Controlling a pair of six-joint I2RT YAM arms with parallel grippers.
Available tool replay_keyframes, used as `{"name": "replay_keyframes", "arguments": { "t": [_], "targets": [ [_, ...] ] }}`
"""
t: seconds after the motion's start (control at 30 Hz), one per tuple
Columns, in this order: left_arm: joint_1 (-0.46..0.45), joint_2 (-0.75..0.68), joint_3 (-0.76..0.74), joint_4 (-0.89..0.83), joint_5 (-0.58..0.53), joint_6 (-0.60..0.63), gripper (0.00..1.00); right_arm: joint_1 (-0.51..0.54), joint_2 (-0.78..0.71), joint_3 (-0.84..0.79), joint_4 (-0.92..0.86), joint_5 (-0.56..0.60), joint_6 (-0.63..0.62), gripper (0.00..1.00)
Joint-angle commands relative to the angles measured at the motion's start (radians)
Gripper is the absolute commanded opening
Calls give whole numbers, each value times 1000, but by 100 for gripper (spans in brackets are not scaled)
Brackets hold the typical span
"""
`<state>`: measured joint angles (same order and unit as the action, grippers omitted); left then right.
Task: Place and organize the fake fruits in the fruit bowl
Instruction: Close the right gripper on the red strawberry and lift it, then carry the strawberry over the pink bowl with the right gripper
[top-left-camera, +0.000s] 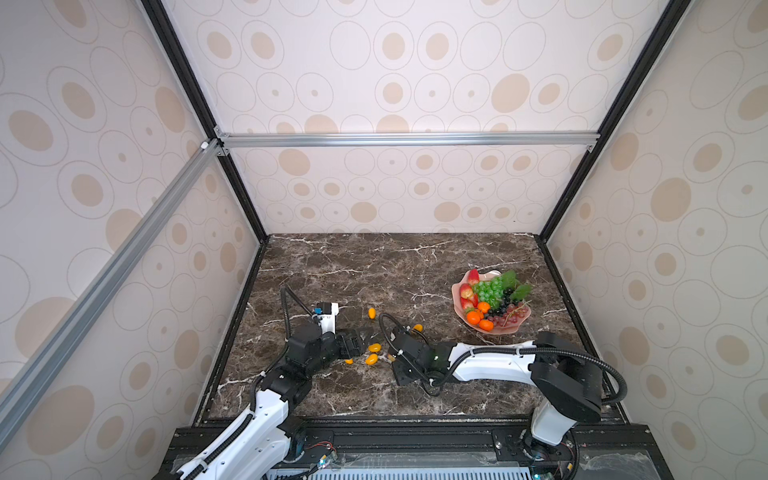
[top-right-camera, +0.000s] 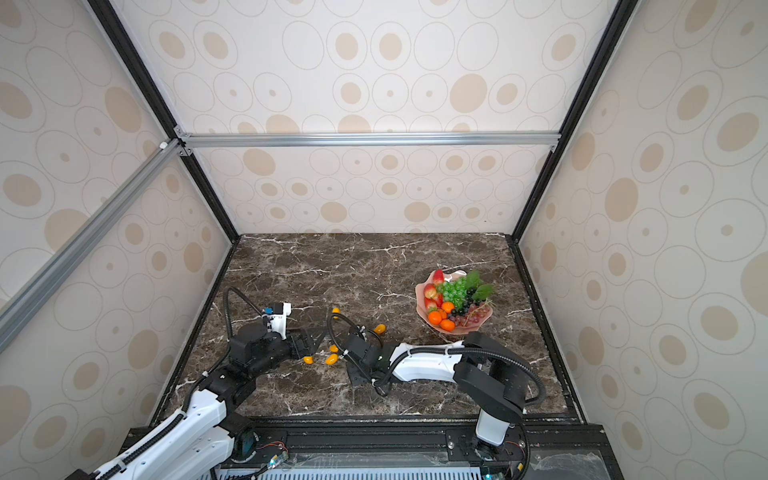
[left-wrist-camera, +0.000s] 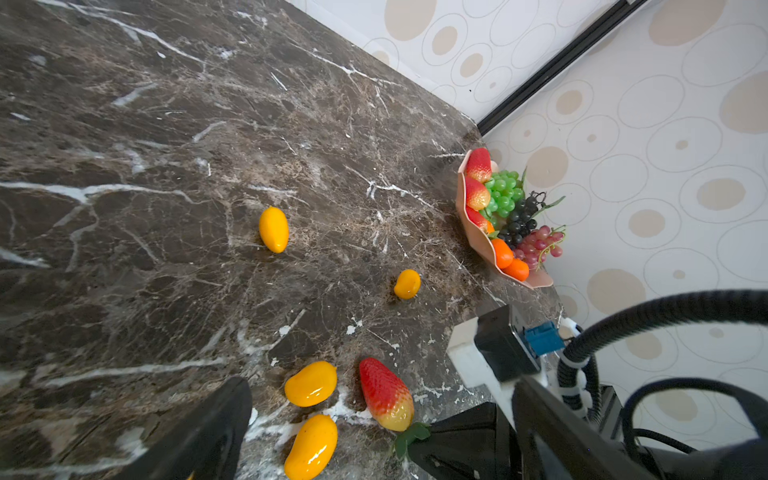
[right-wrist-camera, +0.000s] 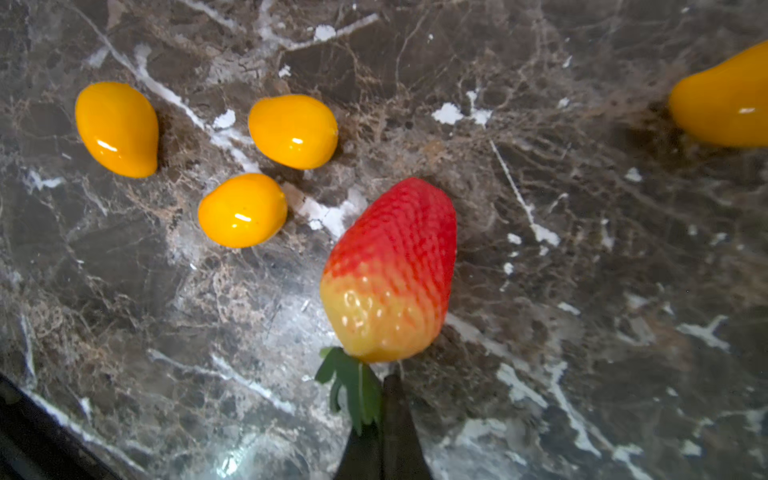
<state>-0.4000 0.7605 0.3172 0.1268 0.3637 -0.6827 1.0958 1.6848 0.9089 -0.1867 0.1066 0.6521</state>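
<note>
- Right wrist view: we logged the right gripper (right-wrist-camera: 384, 419) pinched shut on the green leaf of a strawberry (right-wrist-camera: 390, 270) lying on the marble tabletop (right-wrist-camera: 582, 291).
- Left gripper (top-left-camera: 360, 345): we found its jaws wide and empty, near loose yellow-orange oval fruits (right-wrist-camera: 242, 210).
- Fruit bowl (top-left-camera: 458, 309): well apart at the tabletop's right, holding grape bunches (top-left-camera: 490, 289), strawberries (top-left-camera: 466, 291) and oranges (top-left-camera: 473, 318).

Dark marble table (top-left-camera: 374, 270) in a papered booth.
Around the table, walls (top-left-camera: 415, 83) printed with beige ovals; above its far edge, a silver bar (top-left-camera: 407, 139); at its far corners, black posts (top-left-camera: 187, 70); along its near edge, a black rail (top-left-camera: 395, 436).
</note>
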Motion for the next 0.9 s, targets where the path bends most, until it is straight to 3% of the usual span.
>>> {"name": "replay_keyframes", "arguments": {
  "t": [0.0,0.4,0.87],
  "targets": [
    [6,9,22,60,36,17,99,-14,-56,-31,29,-31,-85,0],
    [-29,70,32,148,45,7,99,-90,-262,-94,-54,13,-189,0],
    [-195,312,158,295,-21,23,99,-279,-519,-89,-203,53,-233,0]
  ]
}}
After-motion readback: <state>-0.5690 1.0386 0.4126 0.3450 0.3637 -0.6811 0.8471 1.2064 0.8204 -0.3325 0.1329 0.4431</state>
